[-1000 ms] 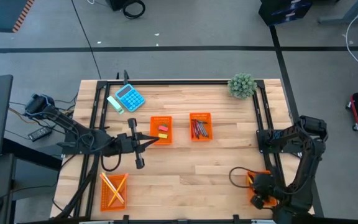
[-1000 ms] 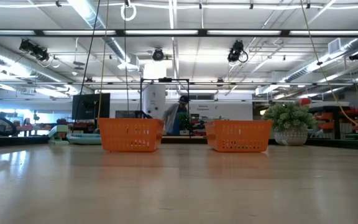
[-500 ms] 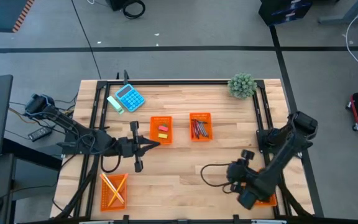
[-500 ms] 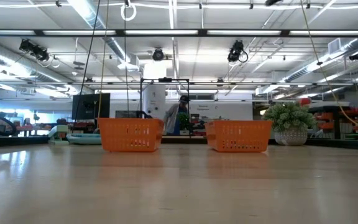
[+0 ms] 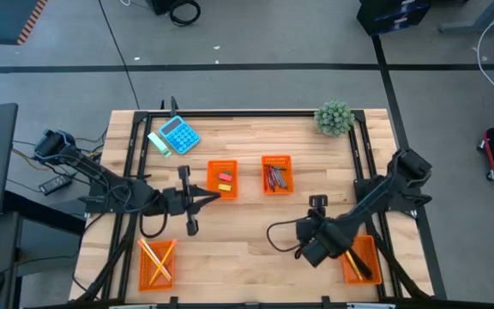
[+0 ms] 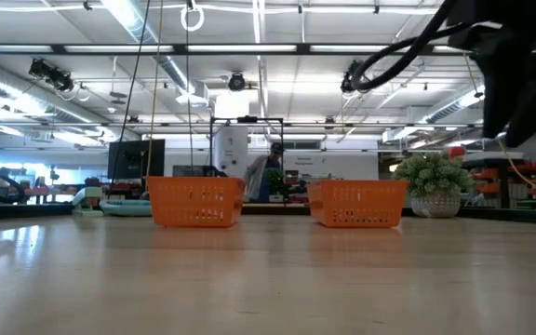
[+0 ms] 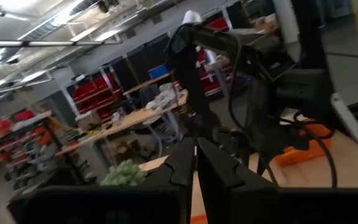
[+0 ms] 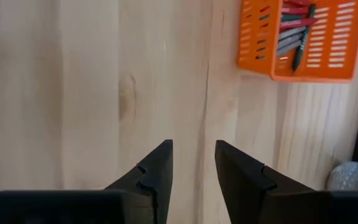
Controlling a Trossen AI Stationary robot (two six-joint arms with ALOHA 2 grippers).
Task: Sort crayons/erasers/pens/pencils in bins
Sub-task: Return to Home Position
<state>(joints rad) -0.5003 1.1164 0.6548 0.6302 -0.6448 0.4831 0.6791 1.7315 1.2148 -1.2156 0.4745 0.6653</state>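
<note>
Bins stood in four places on the wooden tabletop [image 5: 247,232]. The eraser bin [image 5: 222,179] sat near the middle with a yellow eraser [image 5: 225,177] and a pink eraser [image 5: 224,186] inside, and just beside it the crayon bin [image 5: 276,174] held red and grey crayons [image 5: 274,178]. The pencil bin [image 5: 157,263] at the near left corner carried crossed yellow pencils [image 5: 155,257], while the pen bin [image 5: 358,258] at the near right held black pens [image 5: 358,265] and a yellow one. A green stapler [image 5: 159,143] lay outside any bin, touching a blue calculator [image 5: 178,135] at the far left.

The left pincer [image 5: 215,196] hovered just beside the eraser bin, its fingers [image 7: 188,163] almost together and holding nothing. The right pincer [image 5: 317,202] hung over bare wood between the crayon bin and the pen bin, its fingers [image 8: 160,168] parted and empty. A small potted plant [image 5: 334,118] stood at the far right corner.
</note>
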